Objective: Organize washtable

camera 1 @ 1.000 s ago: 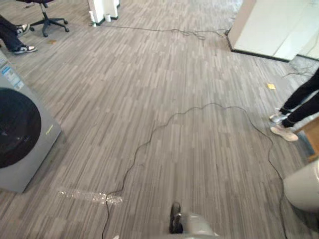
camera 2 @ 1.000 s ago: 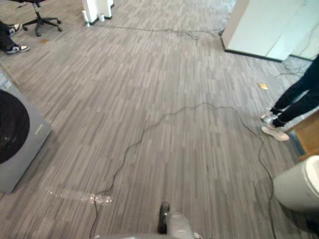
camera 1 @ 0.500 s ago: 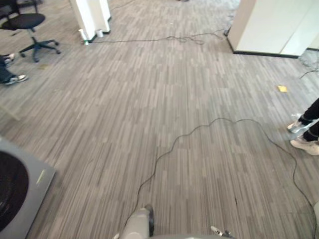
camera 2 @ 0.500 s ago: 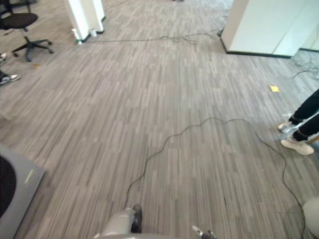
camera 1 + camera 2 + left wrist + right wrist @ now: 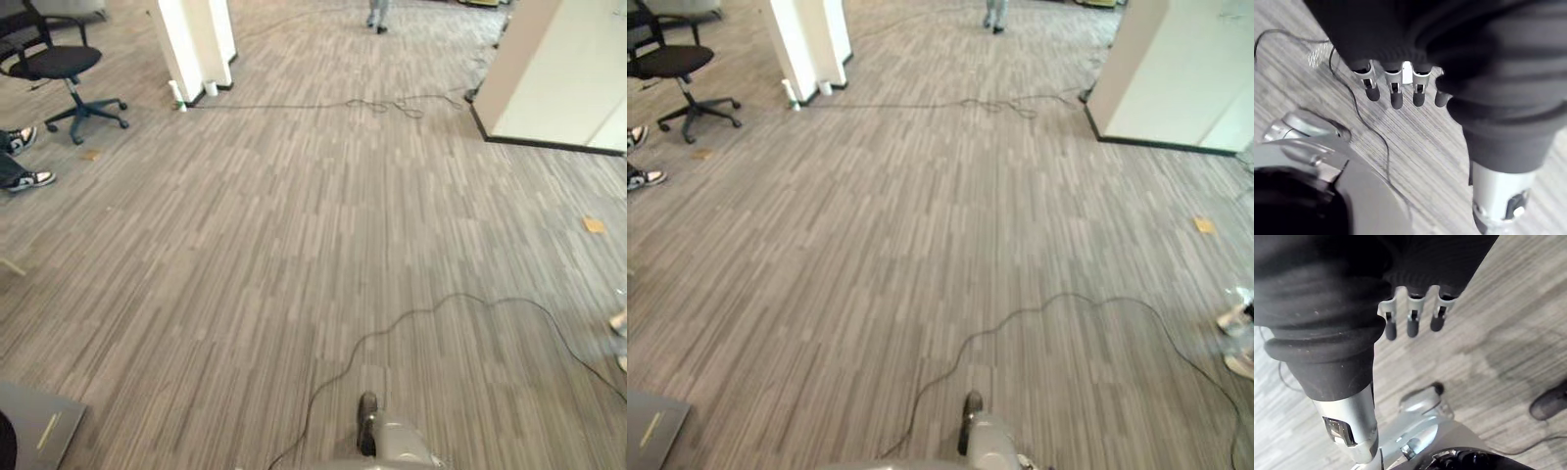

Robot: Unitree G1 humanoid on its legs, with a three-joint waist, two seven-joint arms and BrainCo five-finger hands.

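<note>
Grey wood-look floor (image 5: 294,245) stretches away ahead, with a black office chair (image 5: 64,69) at far left beside a white pillar (image 5: 196,44), two small white cups (image 5: 211,88) at the pillar's foot, and a thin cable (image 5: 377,103) lying between the pillar and a white cabinet (image 5: 558,78) at far right. A seated person's black-and-white shoes (image 5: 29,179) rest near the chair, another person's legs (image 5: 377,12) stand at the far end of the room, and a yellow scrap (image 5: 594,224) lies on the floor near the cabinet. Both eye views catch the corner of a grey machine (image 5: 34,431) at lower left; the right eye view takes in more of a bystander's light shoes (image 5: 1239,323) at the right edge. The wrist views add the hands: the left hand (image 5: 1396,95) hangs over the floor with its fingers straight and slack, holding nothing, and the right hand (image 5: 1411,320) hangs the same way, fingers loose and empty. Where the washtable stands cannot be told from these views. Against a second ago, the whole picture has shifted, so the camera has moved: the machine's round dark door then took up much of the left side, the bystander's legs stood well inside the right side, and the chair and pillar sat higher in the picture.
</note>
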